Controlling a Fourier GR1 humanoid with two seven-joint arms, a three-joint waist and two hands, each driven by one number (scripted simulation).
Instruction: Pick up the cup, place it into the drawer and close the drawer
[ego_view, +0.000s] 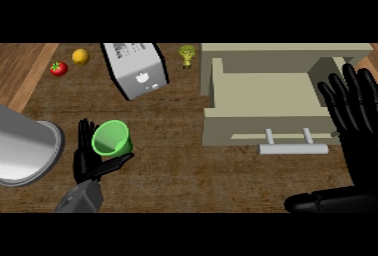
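Observation:
The green cup (111, 138) is tilted, its mouth facing up and left, at the lower left of the head view. My left hand (90, 161) is open around it, fingers behind its left side and thumb under its base. The beige drawer (258, 126) stands pulled open at the right, nothing inside it, and its pale bar handle (293, 148) faces me. My right hand (359, 142) is open with fingers straight and pointing up, beside the drawer's right wall. The cup is well left of the drawer.
A silver box (137, 70) lies between cup and drawer at the back. A tomato (58, 68) and a lemon (80, 56) sit at the back left, and a yellow-green vegetable (187, 55) by the cabinet. A large grey pot (26, 150) stands left of the cup.

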